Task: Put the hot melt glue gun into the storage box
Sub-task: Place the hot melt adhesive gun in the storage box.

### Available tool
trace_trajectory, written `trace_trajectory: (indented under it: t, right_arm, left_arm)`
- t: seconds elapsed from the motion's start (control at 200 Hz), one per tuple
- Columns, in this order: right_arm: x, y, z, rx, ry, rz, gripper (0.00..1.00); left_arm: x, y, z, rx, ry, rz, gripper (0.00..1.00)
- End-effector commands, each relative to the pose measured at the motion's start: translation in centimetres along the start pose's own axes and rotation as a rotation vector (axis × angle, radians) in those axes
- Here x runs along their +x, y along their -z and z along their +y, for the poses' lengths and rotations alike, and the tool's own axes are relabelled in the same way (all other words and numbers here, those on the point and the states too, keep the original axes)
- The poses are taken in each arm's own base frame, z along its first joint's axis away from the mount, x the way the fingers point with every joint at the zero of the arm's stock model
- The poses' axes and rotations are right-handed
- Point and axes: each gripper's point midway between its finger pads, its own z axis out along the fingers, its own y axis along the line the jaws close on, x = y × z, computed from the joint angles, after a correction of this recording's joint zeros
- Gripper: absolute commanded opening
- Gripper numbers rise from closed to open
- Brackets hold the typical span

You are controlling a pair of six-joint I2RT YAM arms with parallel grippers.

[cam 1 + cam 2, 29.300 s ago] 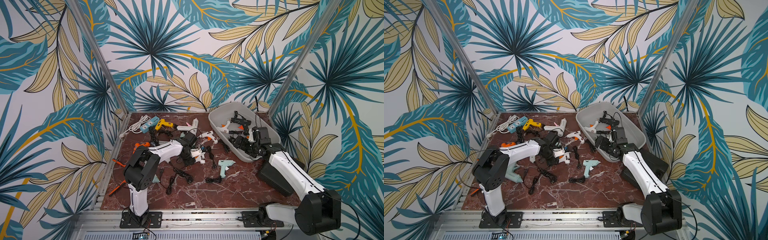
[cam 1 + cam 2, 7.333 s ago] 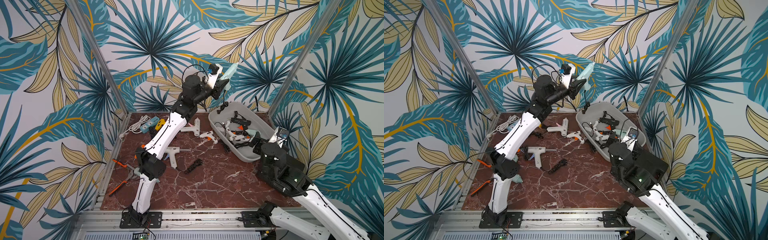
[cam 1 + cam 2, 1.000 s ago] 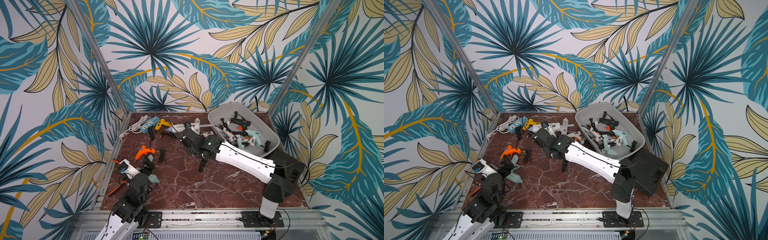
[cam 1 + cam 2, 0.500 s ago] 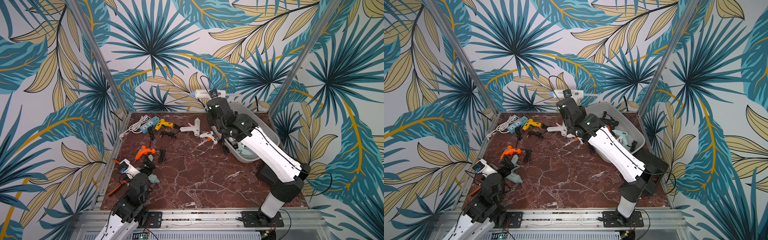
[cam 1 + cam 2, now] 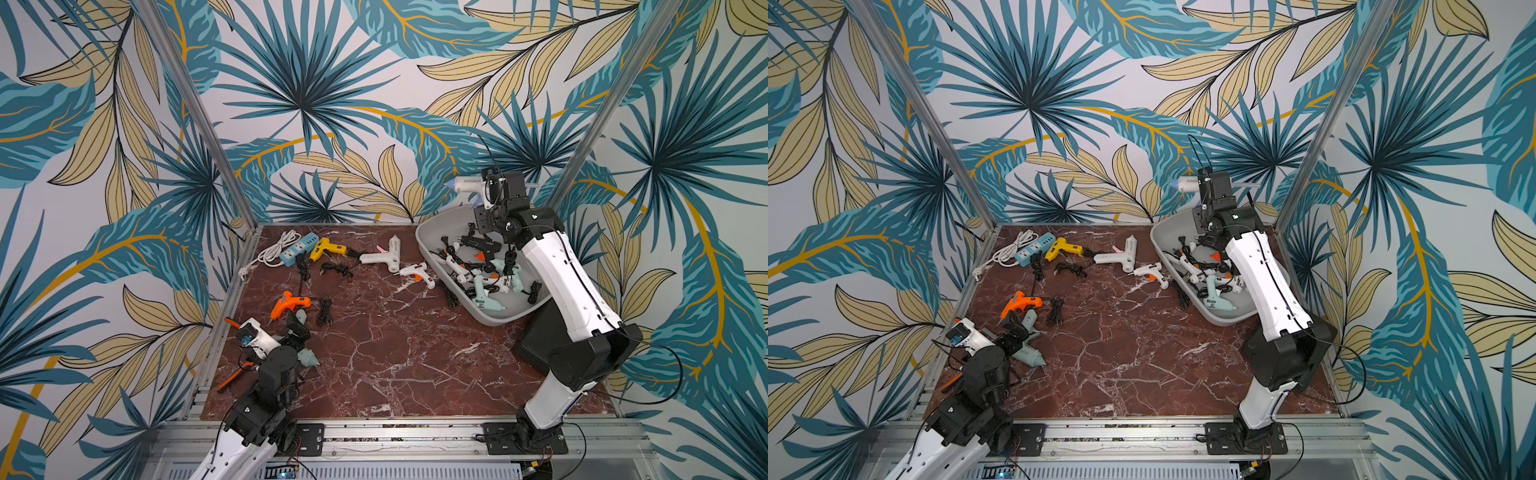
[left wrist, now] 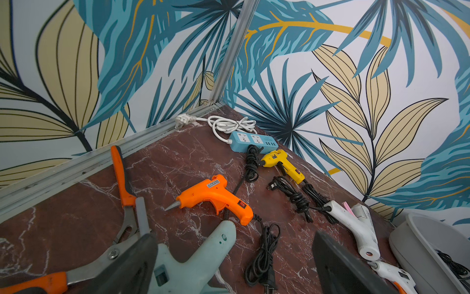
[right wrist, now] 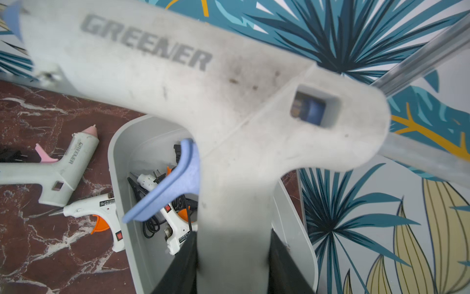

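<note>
Hot melt glue gun (image 5: 467, 185), white hard plastic, probably light and slick, hangs over the storage box (image 5: 430, 249) at two o'clock on the table (image 5: 395, 374). Right gripper (image 7: 232, 257) pinches its handle, the sturdiest hold. Left gripper (image 6: 235, 264), at eight o'clock, gapes wide, empty.

Box (image 5: 430, 247) sits right of frame centre on the table (image 5: 395, 365), guns (image 5: 482, 291) inside. One gun (image 5: 467, 185) is above its far rim. Power strip (image 5: 297, 248) lies upper left of the tabletop; pliers (image 5: 230, 379) lower left.
</note>
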Motion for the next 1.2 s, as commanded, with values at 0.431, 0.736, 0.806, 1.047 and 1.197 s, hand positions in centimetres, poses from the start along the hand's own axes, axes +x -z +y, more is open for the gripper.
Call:
trace_trajectory:
  t: [0.431, 0.736, 0.806, 1.047, 1.197]
  right_arm:
    - [4.7, -13.5, 3.1, -0.344, 0.257, 0.156, 0.0]
    - [9.3, -18.3, 4.5, -0.368, 0.296, 0.289, 0.0]
    - [10.3, -19.3, 5.0, -0.375, 0.296, 0.314, 0.0]
    - [11.7, -21.7, 6.1, -0.393, 0.286, 0.348, 0.0]
    - [12.5, -22.5, 7.1, -0.42, 0.278, 0.359, 0.0]
  left_arm:
    - [-2.0, 0.8, 0.4, -0.041, -0.029, -0.013, 1.0]
    - [-1.8, 0.5, 0.2, -0.031, -0.011, -0.026, 1.0]
    - [-1.7, 0.5, 0.1, -0.028, -0.013, -0.022, 1.0]
    - [-1.7, 0.6, 0.2, -0.033, -0.026, -0.015, 1.0]
    - [-1.7, 0.5, 0.2, -0.032, -0.024, -0.016, 1.0]
